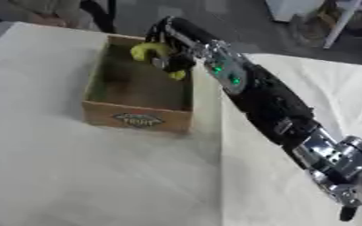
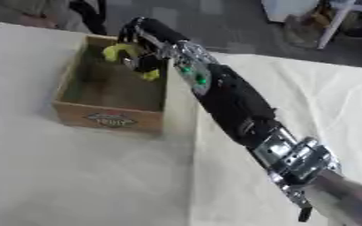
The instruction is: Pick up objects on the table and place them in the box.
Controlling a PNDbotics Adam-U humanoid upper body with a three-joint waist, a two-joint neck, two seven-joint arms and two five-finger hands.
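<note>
Your right arm (image 1: pixel 269 101) runs from the near right corner up across the white table (image 1: pixel 76 176). Past the wooden box's (image 1: pixel 137 117) front wall, your right hand (image 1: pixel 172 46) curls around a yellow object (image 1: pixel 147 50) above the far end; its shape stays unclear.

The right arm (image 1: pixel 269 103) comes in from the lower right corner and stretches diagonally up and to the left, nearly straight, its silver joint low in the view and its black forearm above it with small green lights near the wrist. The right hand (image 1: pixel 171 42) sits at the far end, fingers curled round a yellow object (image 1: pixel 147 50).
</note>
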